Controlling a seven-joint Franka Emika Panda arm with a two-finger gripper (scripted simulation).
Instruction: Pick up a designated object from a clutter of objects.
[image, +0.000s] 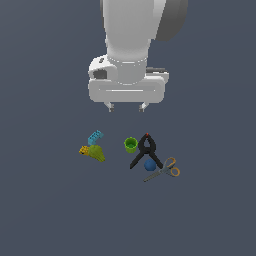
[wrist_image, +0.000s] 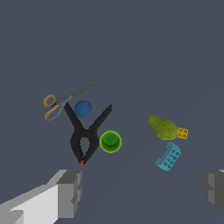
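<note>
The olive-green pear-shaped lump (image: 97, 152) lies on the floor at the exterior view's left, touching the small yellow block (image: 84, 150) and close to the cyan brick (image: 95, 136). In the wrist view the lump (wrist_image: 162, 127) lies with its tapered end pointing away from the yellow block (wrist_image: 183, 133), the cyan brick (wrist_image: 169, 157) beside it. My gripper (image: 127, 106) hangs open and empty well above the clutter, its fingers (wrist_image: 69, 192) wide apart. The lump sits off to the side of the gripper's centre.
A bright green cup (image: 130, 145) stands upright beside a black clamp (image: 145, 150). A blue ball (image: 150, 165) and orange-handled scissors (image: 166, 169) lie just past the clamp. These also show in the wrist view: cup (wrist_image: 110, 141), clamp (wrist_image: 87, 134), ball (wrist_image: 82, 108), scissors (wrist_image: 61, 102).
</note>
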